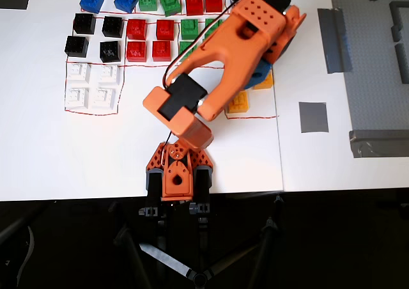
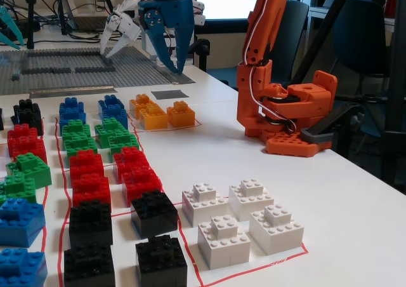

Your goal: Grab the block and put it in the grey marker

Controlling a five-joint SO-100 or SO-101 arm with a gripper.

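Gripper [image 2: 172, 61] raised, pointing down, jaws shut and empty, arm stretched toward one o'clock overhead, above orange blocks [image 2: 181, 113].

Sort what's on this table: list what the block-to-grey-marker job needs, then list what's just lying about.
Needed for the job:
- orange blocks
- grey marker
- gripper, shut and empty above the table

Just lying about:
- white bricks
- black bricks
- red bricks
- green bricks
- blue bricks
- long grey tape strip
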